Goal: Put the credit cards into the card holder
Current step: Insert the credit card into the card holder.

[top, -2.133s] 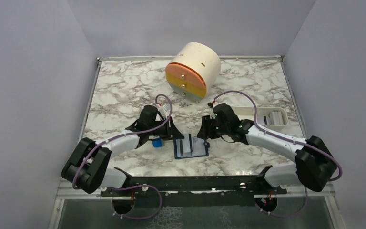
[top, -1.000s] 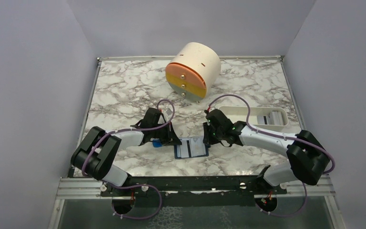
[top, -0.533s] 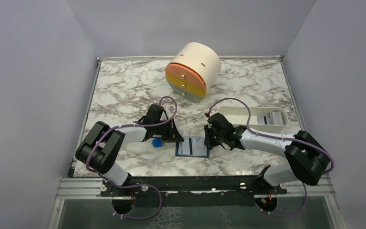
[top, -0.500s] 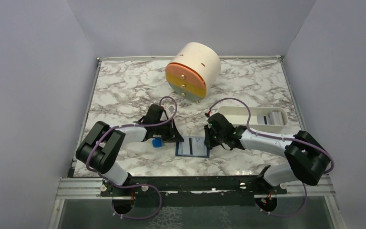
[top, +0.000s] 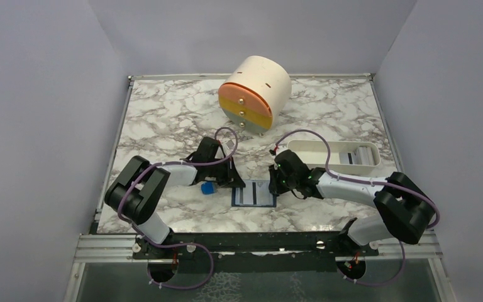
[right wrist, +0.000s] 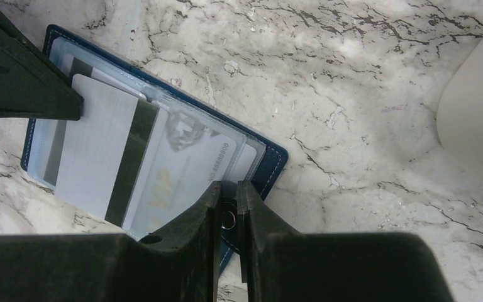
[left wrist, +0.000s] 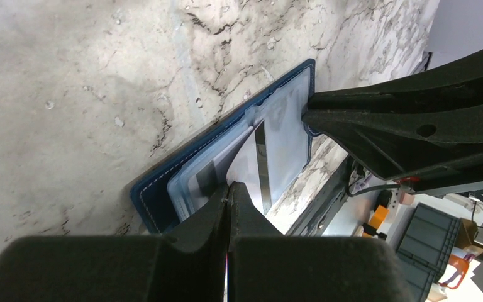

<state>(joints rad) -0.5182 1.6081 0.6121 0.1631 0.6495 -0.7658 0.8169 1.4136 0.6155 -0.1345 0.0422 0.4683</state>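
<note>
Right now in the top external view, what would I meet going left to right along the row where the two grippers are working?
Small blue block → left gripper → card holder → right gripper → white tray.

A white marble-patterned table top [top: 163, 119] with grey veining is enclosed on the left, far and right by plain pale lilac-grey walls [top: 44, 94]. The scene is evenly and softly lit, and only faint shadows are cast. Along the near edge a metal rail [top: 100, 248] is seen, and beyond it, nearest of all, a dark surface [top: 258, 283].
</note>
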